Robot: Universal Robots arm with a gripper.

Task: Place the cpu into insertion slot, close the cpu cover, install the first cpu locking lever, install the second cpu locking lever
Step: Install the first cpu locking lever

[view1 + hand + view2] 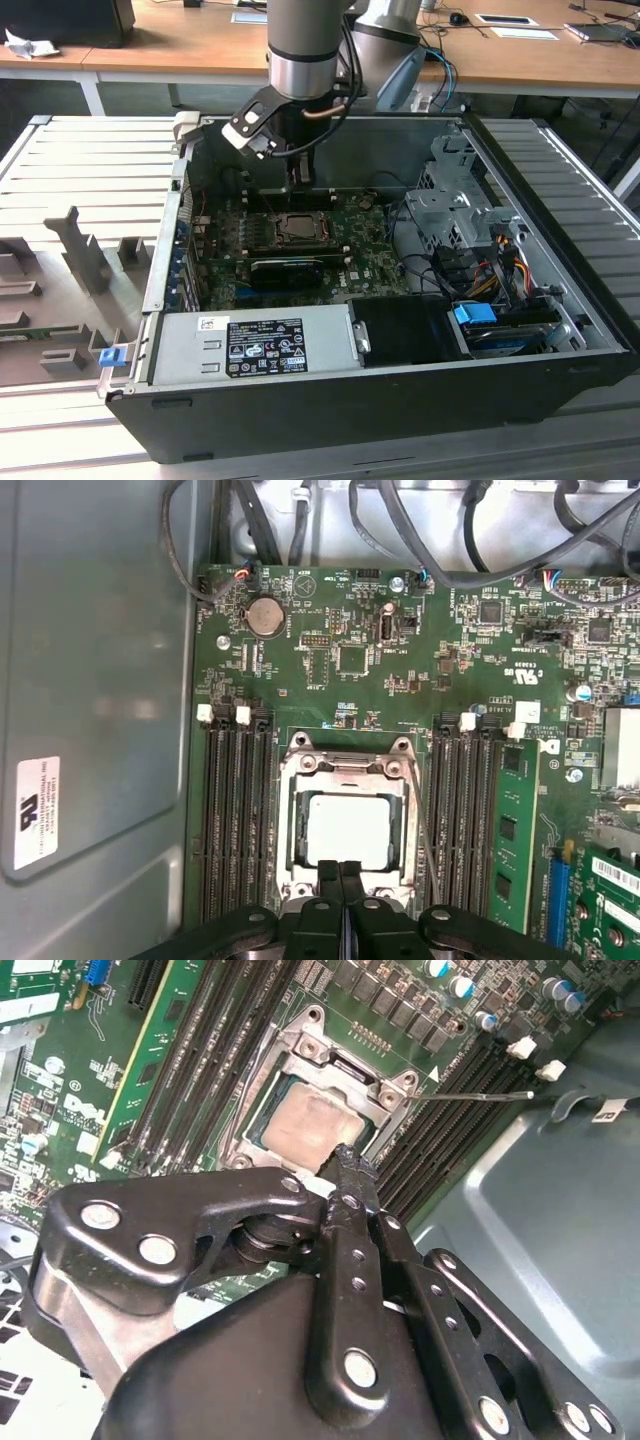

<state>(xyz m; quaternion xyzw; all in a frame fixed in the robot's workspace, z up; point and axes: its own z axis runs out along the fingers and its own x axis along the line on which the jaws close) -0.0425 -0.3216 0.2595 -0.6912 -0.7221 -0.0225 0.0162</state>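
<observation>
Exterior view: the open computer case (400, 400) lay on a slatted table (80, 160). The arm (305, 40) reached down into it above the green motherboard (370, 262), and the power supply (250, 345) ran along the near wall. (Socket detail was too small to judge from there.)

First wrist view, looking straight down: the cpu cover (345, 768) lay flat over the insertion slot (296, 830). The cpu (348, 830) sat in the slot, its grey top showing through the cover's window.

Second wrist view, slanted: it added a thin wire lever (480, 1096), which stuck out sideways from a socket corner over the memory slots (450, 1130), free of the frame.

Gripper (340, 872): its fingers were pressed together with nothing between them. The tips were in the air above the cover and the cpu. They did not touch the cover.
</observation>
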